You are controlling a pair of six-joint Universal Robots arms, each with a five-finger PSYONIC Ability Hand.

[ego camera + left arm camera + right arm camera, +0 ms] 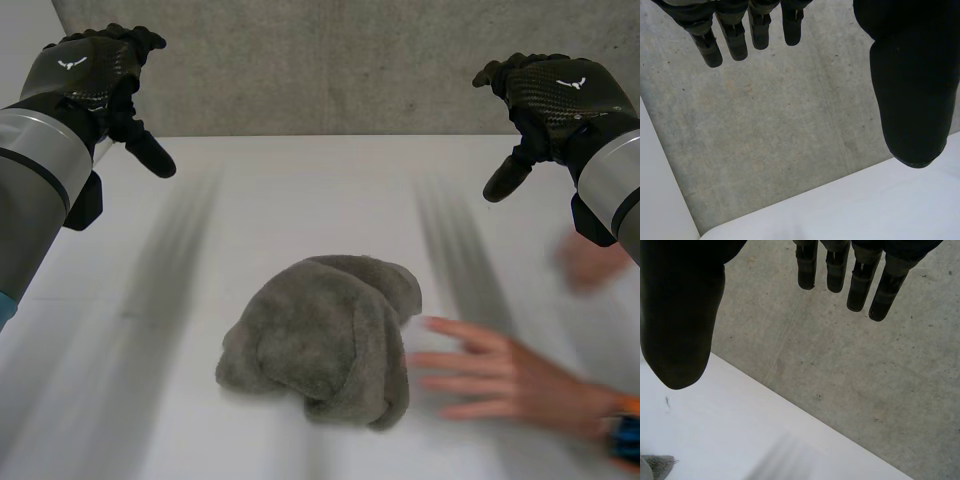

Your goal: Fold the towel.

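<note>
Towel: grey, plush, not yet folded. Lay crumpled in a rounded heap at lower centre of the head view, on the white table, well apart from both robot hands. Showed a thick rolled lobe along its right side and a flatter flap at its lower left. Showed also in the right wrist view as a small grey corner on the table, past the tip of the thumb.

Left hand: hung above the table at upper left of the head view, back of the hand toward the camera, thumb angled down and inward. Held, in the left wrist view, its fingers straight and side by side, with the thumb set well apart from them. Faced the concrete floor and the far edge of the table.

Right hand: hung at upper right of the head view, mirroring the left. Held its fingers straight, the thumb spread wide of them, in the right wrist view.

Person's hand: extended in from lower right of the head view, fingers outstretched and flat, just beside the towel's right side; blurred, contact with the cloth not discernible. Wore an orange and blue wristband.
</note>
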